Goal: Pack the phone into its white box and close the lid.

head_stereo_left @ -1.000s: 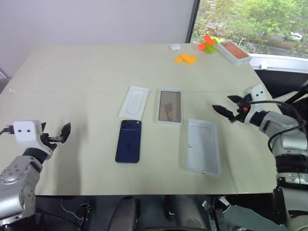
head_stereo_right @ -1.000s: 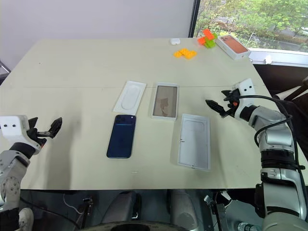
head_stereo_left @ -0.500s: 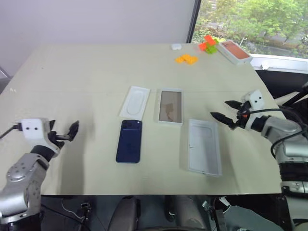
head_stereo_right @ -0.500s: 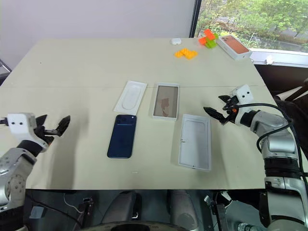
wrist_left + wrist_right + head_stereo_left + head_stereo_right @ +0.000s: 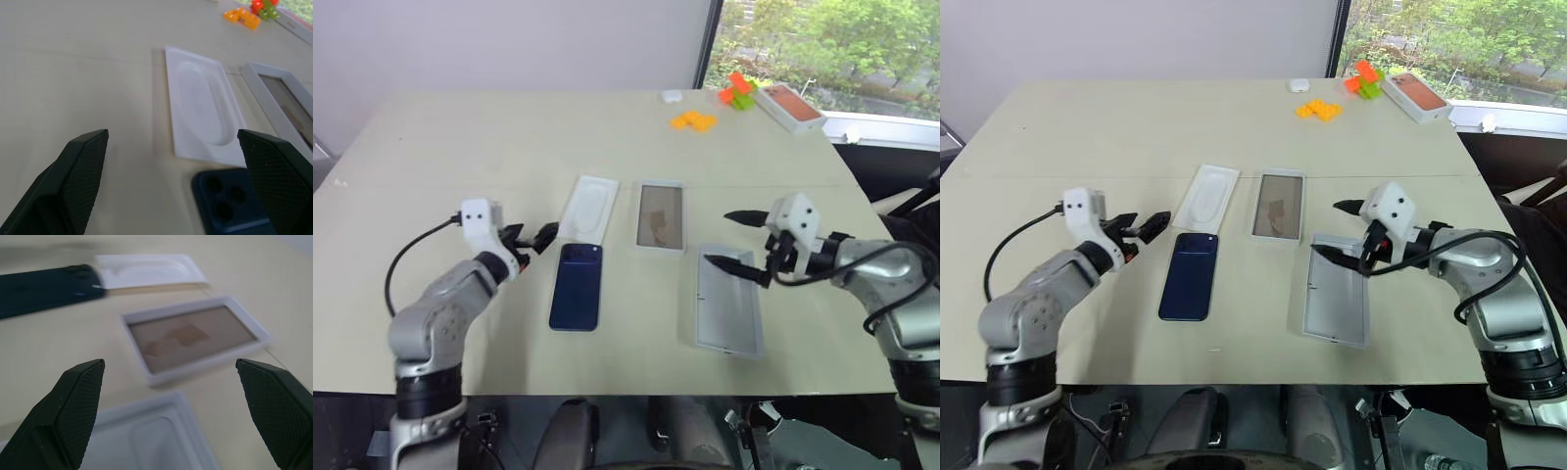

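- The lid (image 5: 727,311), a white rectangular cover lying with its plain inside up, sits nearest on the table (image 5: 489,137), at about 4 o'clock from the table's middle.
- The right gripper (image 5: 738,241) hovers over the lid's far end with its two black fingers spread wide apart, holding nothing.
- The phone (image 5: 577,287), a dark navy slab with its camera cluster at the far end, lies flat at about 7 o'clock from the middle, well apart from the lid.
- The left gripper (image 5: 534,238) hangs at about 10 o'clock from the phone, fingers wide apart and empty.
- The white box (image 5: 660,216), a shallow tray with a brownish floor, lies beyond the phone and lid.
- A thin white insert (image 5: 587,209) with an oval recess lies just beside the box, at its 9 o'clock.
- Orange blocks (image 5: 692,120) and an orange-pictured box (image 5: 788,106) rest at the far edge, about 1 o'clock.
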Controlling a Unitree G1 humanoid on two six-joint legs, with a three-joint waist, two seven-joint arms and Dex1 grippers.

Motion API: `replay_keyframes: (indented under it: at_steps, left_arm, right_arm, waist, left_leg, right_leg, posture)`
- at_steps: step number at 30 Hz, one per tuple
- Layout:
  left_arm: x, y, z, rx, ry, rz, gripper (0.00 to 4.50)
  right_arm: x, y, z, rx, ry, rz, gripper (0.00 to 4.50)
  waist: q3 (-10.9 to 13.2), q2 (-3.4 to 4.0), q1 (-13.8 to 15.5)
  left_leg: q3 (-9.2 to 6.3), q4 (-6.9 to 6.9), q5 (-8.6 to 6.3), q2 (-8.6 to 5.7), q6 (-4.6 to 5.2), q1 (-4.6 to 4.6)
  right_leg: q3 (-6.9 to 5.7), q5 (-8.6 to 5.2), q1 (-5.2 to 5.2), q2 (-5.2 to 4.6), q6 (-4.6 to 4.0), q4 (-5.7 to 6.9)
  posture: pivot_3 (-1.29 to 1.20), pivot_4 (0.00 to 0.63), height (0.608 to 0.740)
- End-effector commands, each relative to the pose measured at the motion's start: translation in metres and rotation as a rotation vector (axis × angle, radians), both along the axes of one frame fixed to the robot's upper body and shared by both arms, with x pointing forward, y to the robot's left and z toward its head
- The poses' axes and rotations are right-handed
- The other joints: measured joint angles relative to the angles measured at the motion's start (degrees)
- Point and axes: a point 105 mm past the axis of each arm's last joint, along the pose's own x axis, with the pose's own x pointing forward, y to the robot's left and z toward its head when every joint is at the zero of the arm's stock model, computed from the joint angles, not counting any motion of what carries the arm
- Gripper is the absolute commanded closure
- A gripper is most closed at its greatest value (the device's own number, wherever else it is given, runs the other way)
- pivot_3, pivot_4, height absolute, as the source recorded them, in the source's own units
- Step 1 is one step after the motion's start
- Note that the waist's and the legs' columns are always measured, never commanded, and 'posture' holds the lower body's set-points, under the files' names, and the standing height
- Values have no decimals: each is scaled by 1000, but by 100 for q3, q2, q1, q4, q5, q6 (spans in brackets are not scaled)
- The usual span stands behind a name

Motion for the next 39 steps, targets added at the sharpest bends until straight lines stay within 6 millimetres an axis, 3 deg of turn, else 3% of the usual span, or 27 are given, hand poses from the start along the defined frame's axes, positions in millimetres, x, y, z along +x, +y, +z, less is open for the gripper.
replay_keyframes:
  at_steps: [1, 5, 11, 15, 21, 34, 37, 39]
  left_arm:
    - [9, -10, 9, -75, 34, 11, 37]
    - [19, -28, 10, -179, 111, 4, 37]
    - [27, -38, -9, -186, 262, 51, 37]
    - [30, -41, -1, -223, 242, 39, 37]
    - [33, -38, -3, -217, 247, 36, 37]
    - [39, -41, 2, -358, 251, 43, 37]
    - [39, -41, 5, -406, 246, 47, 908]
    - [40, -40, 7, -429, 241, 47, 1880]
  right_arm:
    - [-12, 17, 9, -21, -34, 78, 0]
    - [-23, 28, 9, -31, -24, 140, 0]
    - [-45, 41, 9, -56, -6, 231, 0]
    - [-49, 45, 5, -37, 1, 223, 0]
    - [-14, 38, 15, 66, -85, -14, 0]
    - [-15, 40, 9, 99, -54, -16, 0]
    - [-17, 41, 6, 101, -44, -7, 0]
    - [-18, 44, 5, 105, -38, 4, 0]
  waist:
    - [1, -1, 6]
    - [1, -2, 29]
    - [1, -4, 36]
    - [1, -4, 35]
    - [0, -6, 22]
    - [0, -5, 24]
    - [0, -5, 24]
    - [1, -7, 20]
  left_leg:
    - [2, 0, 0, -1, 0, -1]
    - [-7, 0, 0, -5, -1, -5]
    - [-9, -1, 1, -11, -2, -6]
    - [-9, -1, 5, -11, -9, -1]
    - [-10, 0, 20, -13, -36, 3]
    - [-15, -1, 22, -15, -38, 3]
    - [-15, -2, 22, -15, -38, 1]
    - [-15, -1, 21, -15, -38, -2]
  right_leg:
    - [1, 0, 0, -2, 0, 0]
    - [-2, 0, -2, -5, 0, -1]
    - [-4, 0, -2, -6, 0, -1]
    - [-3, 0, 2, -6, 0, 0]
    - [-3, 4, 3, -4, 4, 4]
    - [-3, 6, 4, -2, 6, 4]
    - [-4, 6, 4, -3, 6, 3]
    - [-4, 6, 3, -4, 7, 0]
  posture:
    - [0, 150, 740]
    - [0, 150, 740]
    - [0, 150, 740]
    - [0, 150, 740]
    - [0, 150, 740]
    - [0, 150, 740]
    - [0, 150, 740]
    - [0, 150, 740]
